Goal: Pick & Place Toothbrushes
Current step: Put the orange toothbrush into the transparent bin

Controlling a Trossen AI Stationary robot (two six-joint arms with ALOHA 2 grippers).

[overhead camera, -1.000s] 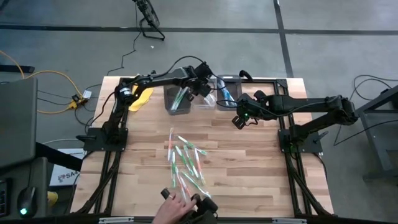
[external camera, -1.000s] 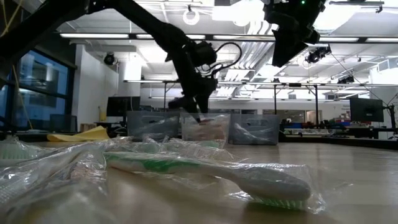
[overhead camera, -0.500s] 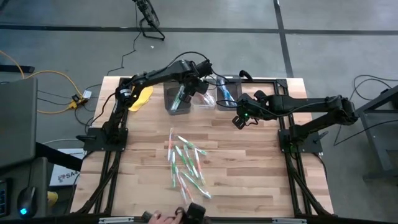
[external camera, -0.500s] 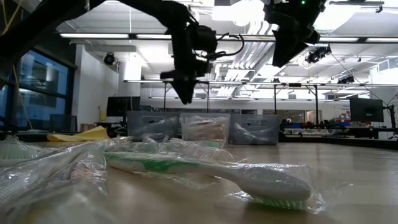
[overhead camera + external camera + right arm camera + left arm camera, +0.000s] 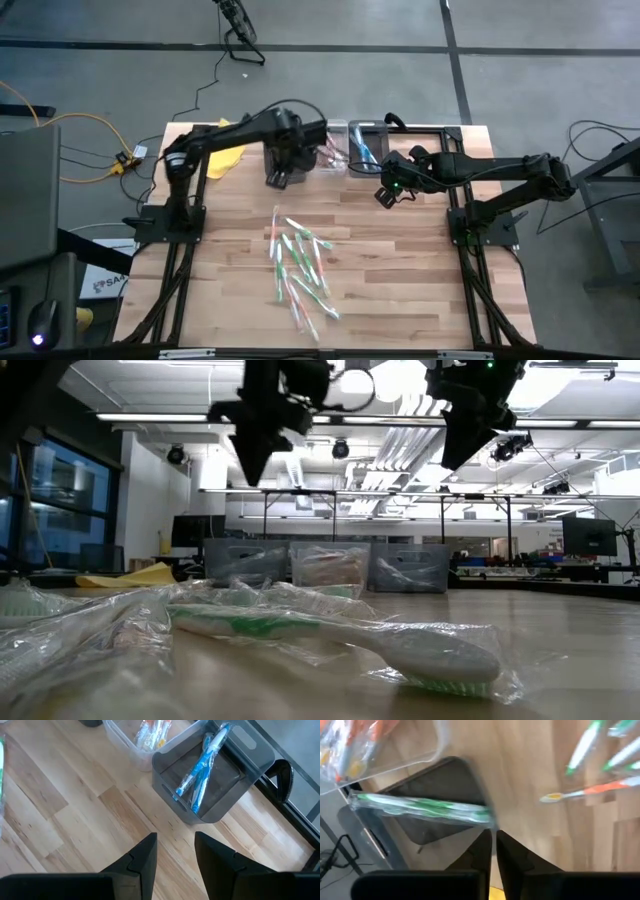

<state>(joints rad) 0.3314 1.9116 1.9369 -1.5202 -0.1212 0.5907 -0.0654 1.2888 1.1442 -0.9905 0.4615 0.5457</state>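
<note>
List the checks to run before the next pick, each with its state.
1. Left pincer shut with nothing in it: ok.
2. Green-and-white wrapped toothbrush lies in the dark plastic bin: ok.
3. Right pincer open and empty above the wooden table: ok.
4. Blue toothbrushes lie in the grey rectangular bin: ok.
5. All toothbrushes sorted: not ok, a loose pile of wrapped toothbrushes lies mid-table.
</note>
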